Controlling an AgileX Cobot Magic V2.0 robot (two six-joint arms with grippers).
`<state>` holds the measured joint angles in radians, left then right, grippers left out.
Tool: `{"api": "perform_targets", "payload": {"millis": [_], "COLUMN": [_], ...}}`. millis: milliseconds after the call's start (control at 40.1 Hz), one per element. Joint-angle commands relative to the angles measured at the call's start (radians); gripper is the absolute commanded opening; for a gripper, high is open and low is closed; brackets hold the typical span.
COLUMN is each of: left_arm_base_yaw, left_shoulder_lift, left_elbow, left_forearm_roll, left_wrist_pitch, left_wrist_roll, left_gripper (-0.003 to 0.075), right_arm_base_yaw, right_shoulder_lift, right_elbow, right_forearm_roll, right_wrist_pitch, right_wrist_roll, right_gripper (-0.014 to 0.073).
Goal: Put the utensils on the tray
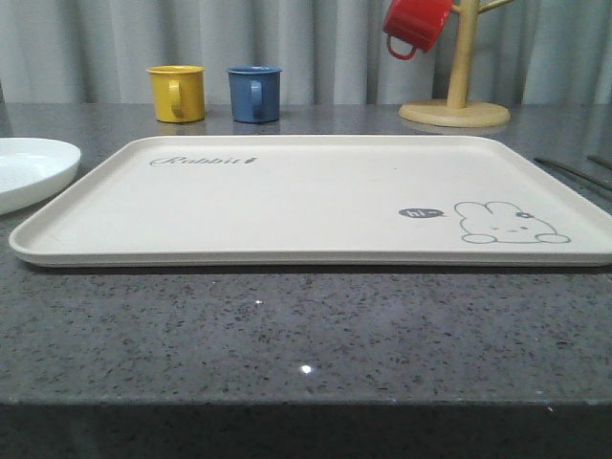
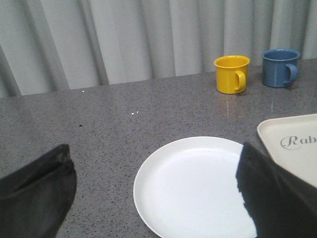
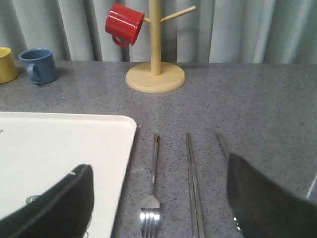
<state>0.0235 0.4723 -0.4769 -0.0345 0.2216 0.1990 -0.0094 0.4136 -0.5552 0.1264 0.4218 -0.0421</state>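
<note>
A cream tray (image 1: 287, 196) with a rabbit drawing lies bare on a grey speckled bench (image 1: 287, 325). Just beside its right edge, on the bench, lie a fork (image 3: 151, 188), a pair of chopsticks (image 3: 193, 183) and a spoon handle (image 3: 221, 145), side by side. The right tool (image 3: 158, 208) hangs spread above them; the left tool (image 2: 158, 198) hangs spread over a white plate (image 2: 190, 183)

Light is soft & even, from above. Small white glints shine on the grey table (image 1: 306, 368) near the front edge. A thin dark shadow sits under the tray (image 1: 287, 191) rim. The fork (image 3: 150, 208) tines glare bright. Dark fingers (image 2: 34, 198) up close look blurry. Pics are a bit grainy, no bending at edges.
</note>
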Motion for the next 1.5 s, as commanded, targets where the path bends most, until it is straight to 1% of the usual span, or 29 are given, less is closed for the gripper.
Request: {"api": "perform_targets", "payload": {"millis": [0,50,125,150,200,250,299,424,499,574,649,749,948,1023,1098,1173,1198,1248,1472], "left_arm_base_yaw": [-0.002,-0.002,-0.012,-0.026,-0.057,-0.108,-0.157,-0.239,-0.269,-0.276,-0.276,-0.276,-0.276,-0.276,-0.276,-0.276,-0.276,-0.276,-0.276], "left_shoulder_lift": [0.084,0.126,0.229,0.279,0.348,0.429,0.499,0.655,0.746,0.824,0.893,0.978,1.071,1.089,1.099,1.104,1.106,1.112,1.131], "left_elbow": [-0.103,-0.14,-0.234,-0.277,-0.324,-0.386,-0.437,-0.539,-0.605,-0.664,-0.717,-0.771,-0.79,-0.79,-0.79,-0.79,-0.79,-0.79,-0.79], "left_forearm_roll": [-0.023,-0.023,-0.023,-0.023,-0.023,-0.023,-0.023,-0.023,-0.023,-0.023,-0.017,-0.01,-0.001,0.012,0.016,0.016,0.016,0.016,0.016], "left_wrist_pitch": [-0.012,0.03,0.157,0.217,0.291,0.375,0.432,0.555,0.641,0.729,0.797,0.852,0.864,0.864,0.865,0.865,0.865,0.865,0.891], "left_wrist_roll": [-0.004,-0.004,-0.002,0.005,0.007,0.015,0.034,0.049,0.049,0.049,0.055,0.059,0.081,0.081,0.081,0.083,0.083,0.083,0.109], "left_gripper": [0.0581,0.0575,0.0567,0.0567,0.0567,0.0567,0.0567,0.0567,0.0567,0.0566,0.0566,0.0566,0.0557,0.0507,0.0436,0.0335,0.0317,0.0251,0.0064], "right_arm_base_yaw": [-0.006,-0.006,-0.006,-0.006,-0.006,-0.006,-0.006,-0.006,-0.006,-0.006,-0.006,-0.006,-0.006,-0.006,-0.006,-0.006,-0.006,-0.006,-0.006], "right_shoulder_lift": [0.014,0.014,0.014,0.014,0.014,0.014,0.014,0.014,0.014,0.014,0.014,0.014,0.014,0.014,0.014,0.014,0.014,0.014,0.014], "right_elbow": [-0.037,-0.037,-0.037,-0.037,-0.037,-0.036,-0.036,-0.036,-0.036,-0.036,-0.036,-0.036,-0.036,-0.036,-0.036,-0.036,-0.036,-0.036,-0.036], "right_forearm_roll": [0.002,0.002,0.002,0.002,0.002,0.002,0.002,0.002,0.002,0.002,0.002,0.002,0.002,0.002,0.002,0.002,0.002,0.002,0.002], "right_wrist_pitch": [-0.071,-0.071,-0.071,-0.071,-0.071,-0.071,-0.071,-0.071,-0.071,-0.071,-0.071,-0.071,-0.071,-0.071,-0.071,-0.071,-0.071,-0.071,-0.071], "right_wrist_roll": [-0.007,-0.007,-0.007,-0.007,-0.007,-0.007,-0.007,-0.007,-0.007,-0.007,-0.007,-0.007,-0.007,-0.007,-0.007,-0.007,-0.007,-0.007,-0.007], "right_gripper": [0.058,0.058,0.058,0.058,0.058,0.058,0.058,0.058,0.058,0.058,0.058,0.058,0.058,0.058,0.058,0.058,0.058,0.058,0.058]}}
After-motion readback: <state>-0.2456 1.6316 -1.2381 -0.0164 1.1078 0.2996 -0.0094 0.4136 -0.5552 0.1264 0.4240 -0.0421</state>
